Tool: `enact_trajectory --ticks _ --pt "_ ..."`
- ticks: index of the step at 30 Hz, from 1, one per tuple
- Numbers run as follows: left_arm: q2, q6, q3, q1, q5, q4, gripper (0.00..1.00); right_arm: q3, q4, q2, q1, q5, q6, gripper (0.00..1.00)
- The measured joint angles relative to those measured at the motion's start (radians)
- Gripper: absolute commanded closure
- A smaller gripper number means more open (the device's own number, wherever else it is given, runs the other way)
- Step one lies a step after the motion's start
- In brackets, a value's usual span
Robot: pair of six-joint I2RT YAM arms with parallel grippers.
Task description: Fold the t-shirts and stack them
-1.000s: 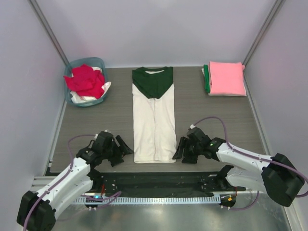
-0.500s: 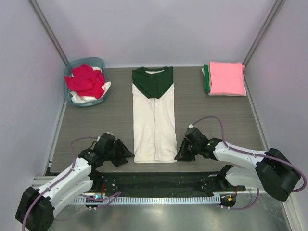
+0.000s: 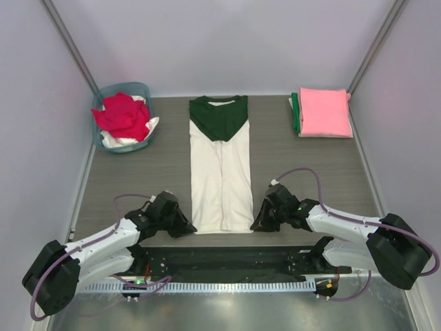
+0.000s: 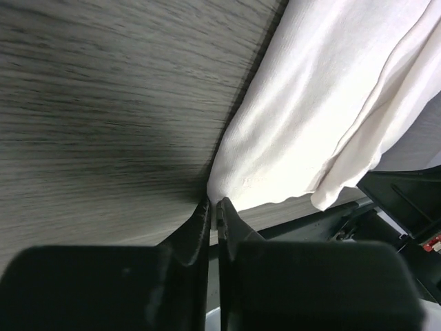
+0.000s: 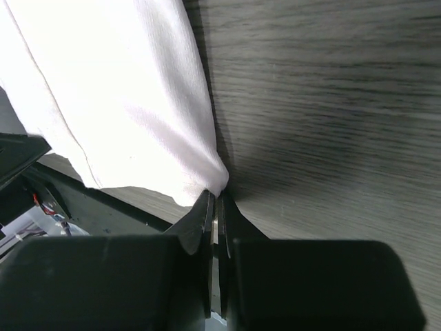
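The grey wood-grain table [image 3: 138, 179] lies under both grippers and stretches away ahead of them. Between the two grippers, running straight away from them, lies the cream t-shirt with dark green shoulders [image 3: 220, 179]. It is folded lengthwise into a long narrow strip, with its collar at the far end and its hem level with the fingertips.

Far ahead of the left gripper [image 3: 189, 225], out to its left, stands the round teal plastic basket [image 3: 146, 92]. It holds a crumpled red t-shirt [image 3: 122, 116] over a white t-shirt [image 3: 117, 141]. Far ahead of the right gripper [image 3: 253, 224], out to its right, a folded pink t-shirt [image 3: 324, 112] rests on a folded green t-shirt [image 3: 295, 114].

The left gripper sits low on the table, its fingers pressed together on the near left hem corner of the cream shirt. The right gripper, equally low, is pinched on the near right hem corner.
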Motion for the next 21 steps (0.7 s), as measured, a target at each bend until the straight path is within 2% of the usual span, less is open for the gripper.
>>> enact_trajectory --ticks 4,7,14,18,21 --pt "0.018 -0.002 0.019 -0.021 -0.023 -0.005 1.00 -0.013 -0.007 -0.033 0.000 0.000 0.000 0.99" --pt "0.002 -0.003 0.058 -0.052 -0.061 -0.068 1.00 -0.010 -0.041 -0.076 0.001 0.003 0.000 0.99" --pt "-0.051 0.038 0.285 -0.077 -0.172 -0.249 1.00 0.106 -0.192 -0.171 0.002 0.064 -0.009 0.99" --pt "0.000 0.101 0.411 -0.077 -0.247 -0.328 1.00 0.204 -0.236 -0.147 -0.006 0.118 -0.051 0.99" --pt "0.077 0.165 0.510 -0.069 -0.295 -0.377 1.00 0.298 -0.266 -0.070 -0.041 0.134 -0.096 0.99"
